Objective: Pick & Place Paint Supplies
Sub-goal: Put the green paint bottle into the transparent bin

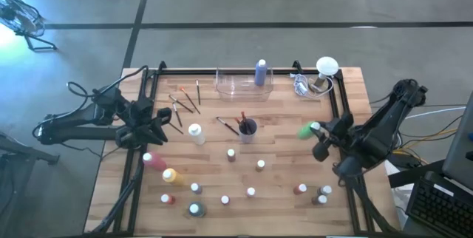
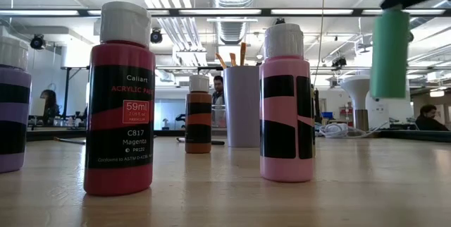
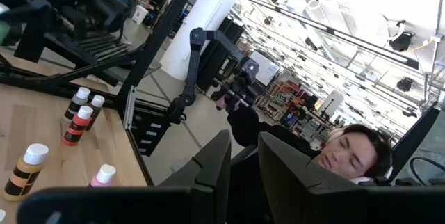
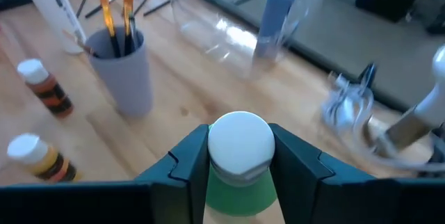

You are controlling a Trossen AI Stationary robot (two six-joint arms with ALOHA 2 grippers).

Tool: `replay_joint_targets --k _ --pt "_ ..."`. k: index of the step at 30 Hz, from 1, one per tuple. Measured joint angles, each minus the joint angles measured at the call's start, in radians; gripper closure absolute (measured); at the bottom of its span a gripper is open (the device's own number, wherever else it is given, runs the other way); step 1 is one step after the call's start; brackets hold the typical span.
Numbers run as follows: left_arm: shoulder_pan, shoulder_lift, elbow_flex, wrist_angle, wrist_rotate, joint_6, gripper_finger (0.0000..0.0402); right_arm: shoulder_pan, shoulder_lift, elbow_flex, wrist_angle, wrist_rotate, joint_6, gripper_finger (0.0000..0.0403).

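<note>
Paintbrushes point(image 4: 117, 17) upright in cup point(image 4: 132, 78); blue bottle point(image 1: 260, 72) in clear bin point(image 1: 230, 84).

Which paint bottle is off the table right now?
The green bottle, clamped between the right end effector's fingers and held above the wood in the low view. Every other bottle rests on the table or in the clear bin.

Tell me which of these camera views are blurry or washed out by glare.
Low view: the near magenta bottle is sharp, the raised green bottle soft, ceiling lights blown out. Left wrist view: its upper right is bleached by bright light. Right wrist view: the table's far edge smears, while the green bottle's white cap in the right gripper stays fairly clear.
</note>
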Motion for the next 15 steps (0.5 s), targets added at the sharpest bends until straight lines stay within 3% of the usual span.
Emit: replay_joint_targets --k 8,15 --pt "0.000 0.000 0.000 0.000 0.000 0.000 0.0321 -0.181 0.000 0.148 0.038 0.019 -0.343 0.0281" --pt "0.000 0.000 0.000 0.000 0.000 0.000 0.0321 -0.357 0.000 0.233 0.262 -0.043 -0.759 0.0285"
